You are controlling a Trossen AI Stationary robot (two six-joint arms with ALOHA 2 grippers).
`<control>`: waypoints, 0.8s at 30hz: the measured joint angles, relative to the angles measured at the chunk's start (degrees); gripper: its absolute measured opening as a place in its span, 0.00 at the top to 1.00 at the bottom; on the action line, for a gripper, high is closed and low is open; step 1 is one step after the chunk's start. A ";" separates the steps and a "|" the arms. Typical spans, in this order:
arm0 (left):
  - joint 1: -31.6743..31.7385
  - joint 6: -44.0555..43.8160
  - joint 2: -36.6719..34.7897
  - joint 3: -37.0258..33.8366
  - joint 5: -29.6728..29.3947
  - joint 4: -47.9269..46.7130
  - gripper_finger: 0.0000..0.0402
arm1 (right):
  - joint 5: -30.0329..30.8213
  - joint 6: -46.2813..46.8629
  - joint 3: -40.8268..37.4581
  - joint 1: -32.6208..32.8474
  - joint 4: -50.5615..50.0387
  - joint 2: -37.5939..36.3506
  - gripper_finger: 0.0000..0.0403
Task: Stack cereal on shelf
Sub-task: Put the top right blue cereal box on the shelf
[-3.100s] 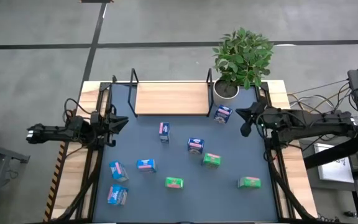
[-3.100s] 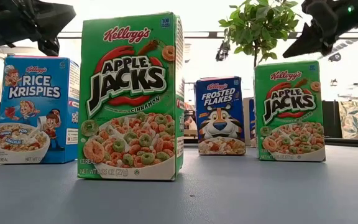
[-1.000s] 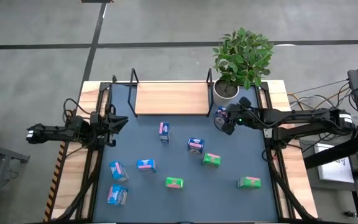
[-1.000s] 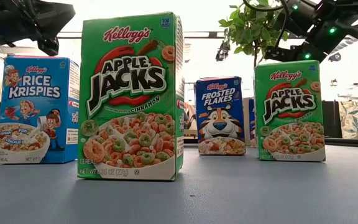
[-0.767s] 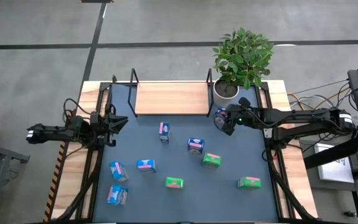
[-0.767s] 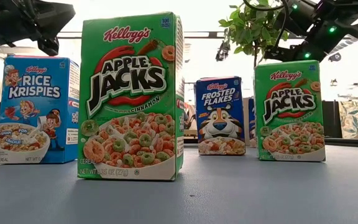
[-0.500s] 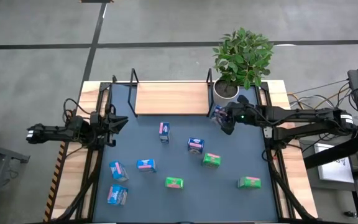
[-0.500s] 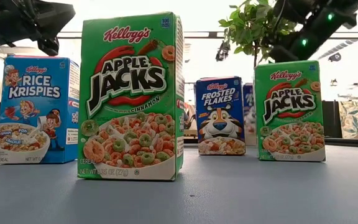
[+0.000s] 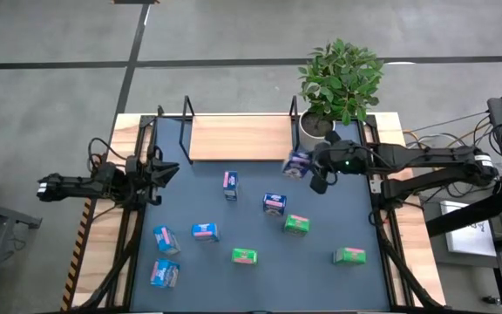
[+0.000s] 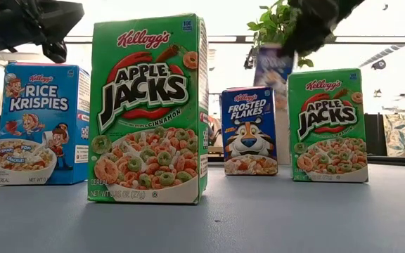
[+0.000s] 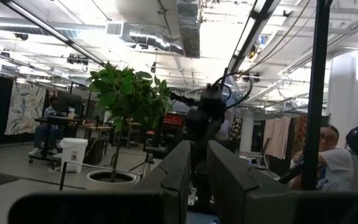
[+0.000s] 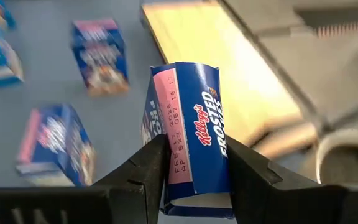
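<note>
Since a moment ago the dark blue Frosted Flakes box (image 9: 298,163) has left the mat at the far right and now hangs in the air, clamped between the fingers of the right gripper (image 9: 308,166), which has carried it leftward toward the shelf (image 9: 238,138). The wrist view shows the box (image 12: 191,152) pinched across its narrow sides, its long axis running out ahead of the fingers. What matters for the coming move is that the shelf's wooden board lies just to the far left of the held box, so the right arm, clearly the nearer one, probably needs only a short carry that way before setting down. Over the table's left edge the left gripper (image 9: 159,171) waits, closed and empty.
</note>
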 joint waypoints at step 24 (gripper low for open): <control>-0.03 2.72 -0.31 1.53 2.16 7.85 0.91 | 0.29 -11.49 46.97 -4.93 -3.97 42.99 0.71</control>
